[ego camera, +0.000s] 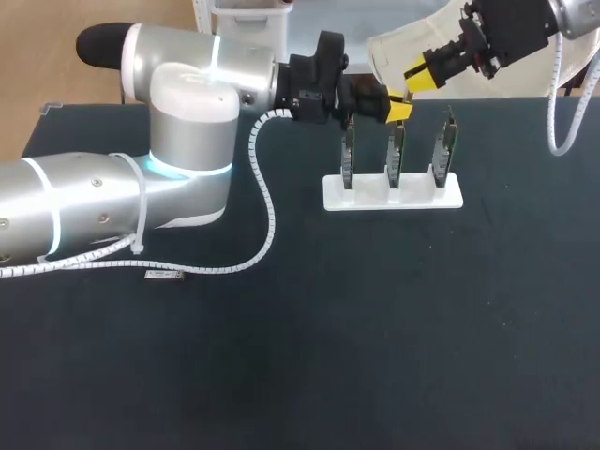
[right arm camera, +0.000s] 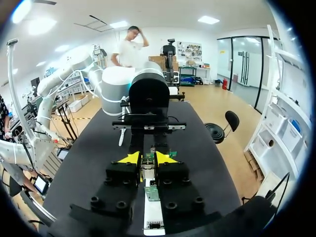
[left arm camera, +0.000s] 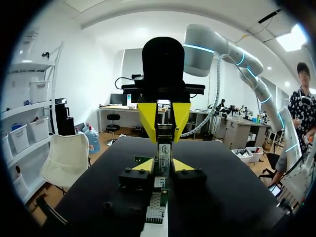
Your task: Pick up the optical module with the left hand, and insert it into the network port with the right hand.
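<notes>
The optical module (left arm camera: 164,154), a slim metal bar with a white label, hangs in the air above the white rack (ego camera: 394,194) of three upright green port boards (ego camera: 395,155). My right gripper (right arm camera: 146,159) is shut on it, its yellow tips pressing it from both sides. It comes down onto the module's far end (left arm camera: 164,132) in the left wrist view. My left gripper (left arm camera: 164,166) flanks the same module, its tips a sliver off its sides. In the head view both grippers meet over the middle board: left (ego camera: 397,105), right (ego camera: 418,73).
A second small silver module (ego camera: 162,275) lies on the black table near my left arm's cable (ego camera: 267,202). My left arm stretches across the back left of the table. The rack stands at the back, right of centre.
</notes>
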`<state>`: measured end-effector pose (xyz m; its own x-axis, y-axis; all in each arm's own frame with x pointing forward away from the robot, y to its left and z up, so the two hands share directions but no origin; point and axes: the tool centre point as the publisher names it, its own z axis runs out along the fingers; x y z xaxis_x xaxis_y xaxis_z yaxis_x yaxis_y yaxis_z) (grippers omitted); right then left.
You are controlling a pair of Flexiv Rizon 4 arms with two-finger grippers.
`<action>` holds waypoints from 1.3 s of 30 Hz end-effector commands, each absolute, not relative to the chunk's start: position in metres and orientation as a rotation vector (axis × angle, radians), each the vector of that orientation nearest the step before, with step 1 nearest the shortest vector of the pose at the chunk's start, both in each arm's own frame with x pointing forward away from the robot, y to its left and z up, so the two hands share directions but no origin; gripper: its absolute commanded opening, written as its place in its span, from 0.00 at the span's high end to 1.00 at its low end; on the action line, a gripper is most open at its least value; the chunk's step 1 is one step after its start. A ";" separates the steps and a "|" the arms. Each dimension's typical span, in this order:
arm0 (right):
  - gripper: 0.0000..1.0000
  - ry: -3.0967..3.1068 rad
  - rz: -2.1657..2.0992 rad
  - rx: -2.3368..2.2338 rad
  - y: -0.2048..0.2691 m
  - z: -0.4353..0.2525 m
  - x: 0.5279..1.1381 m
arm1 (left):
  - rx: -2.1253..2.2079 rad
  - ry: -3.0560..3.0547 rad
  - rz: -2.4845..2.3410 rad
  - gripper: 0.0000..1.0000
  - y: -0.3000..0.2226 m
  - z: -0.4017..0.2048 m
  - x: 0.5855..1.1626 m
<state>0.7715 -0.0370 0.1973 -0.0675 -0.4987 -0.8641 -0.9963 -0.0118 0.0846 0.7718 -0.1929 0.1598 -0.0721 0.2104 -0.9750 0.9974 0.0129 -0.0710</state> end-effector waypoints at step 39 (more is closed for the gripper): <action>1.00 1.619 0.990 -1.577 -0.033 0.196 0.781 | 1.449 1.517 -1.088 0.00 -0.162 0.168 0.771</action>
